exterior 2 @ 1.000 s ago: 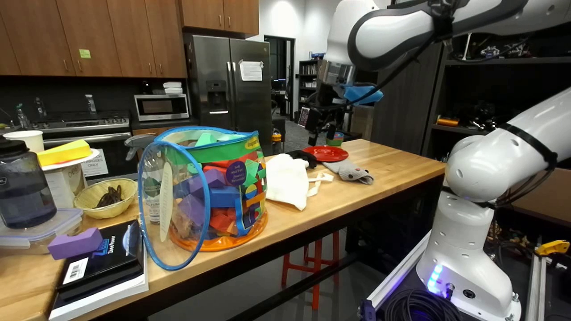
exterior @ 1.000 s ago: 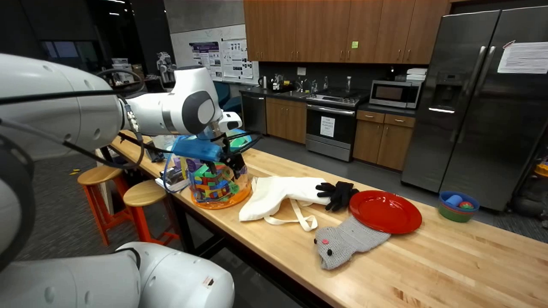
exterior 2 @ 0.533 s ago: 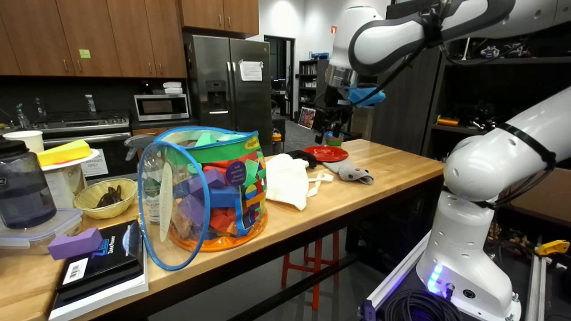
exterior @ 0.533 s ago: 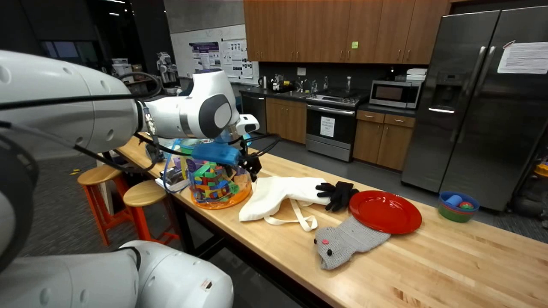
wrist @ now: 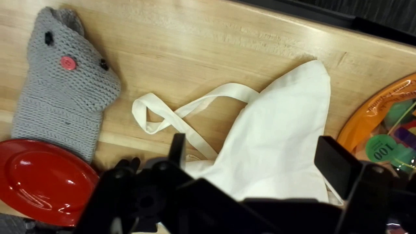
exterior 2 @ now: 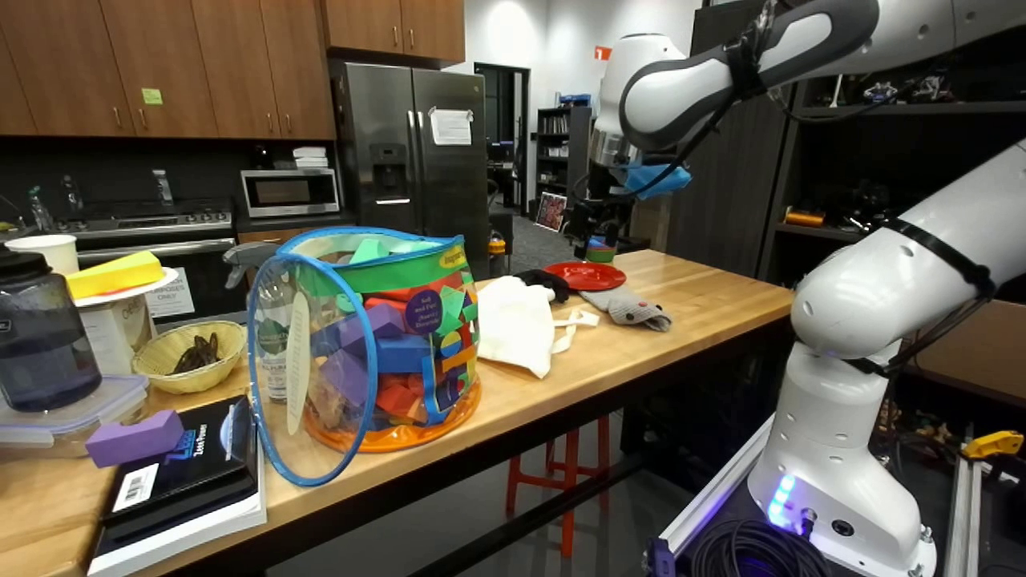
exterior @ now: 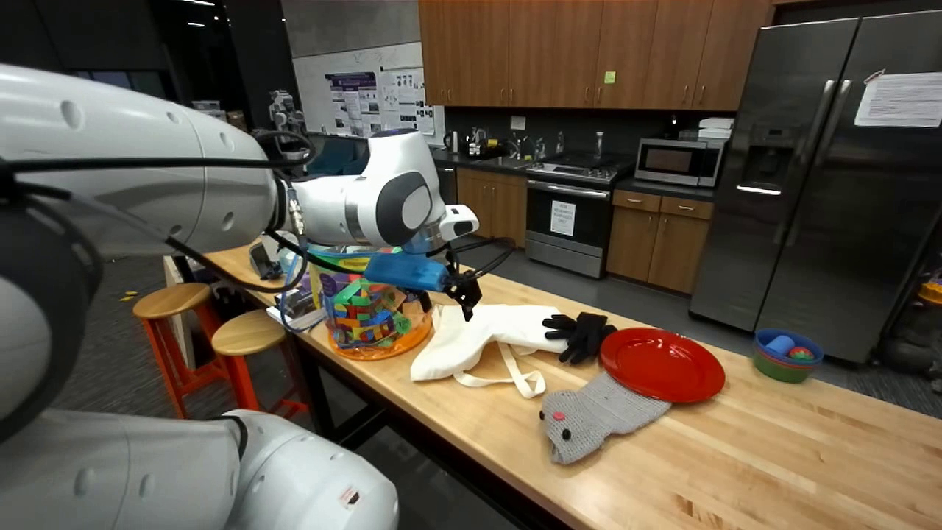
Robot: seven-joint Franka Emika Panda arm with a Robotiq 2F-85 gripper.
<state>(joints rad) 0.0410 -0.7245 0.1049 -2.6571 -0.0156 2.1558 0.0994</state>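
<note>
Gripper [wrist: 258,156] spread wide, holding nothing — bag [wrist: 286,130] below shows between the jaws, visible length running toward wrist view's upper right.

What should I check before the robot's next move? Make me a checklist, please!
1. Gripper open, holding nothing: ok.
2. White bag visible between the fingers in the wrist view: ok.
3. White bag empty: cannot tell, the inside is hidden.
4. White bag's strap laid straight: not ok, it crosses itself.
5. Gray puppet uncovered: not ok, the red plate overlaps one end.
6. Block tub upright: ok.
</note>
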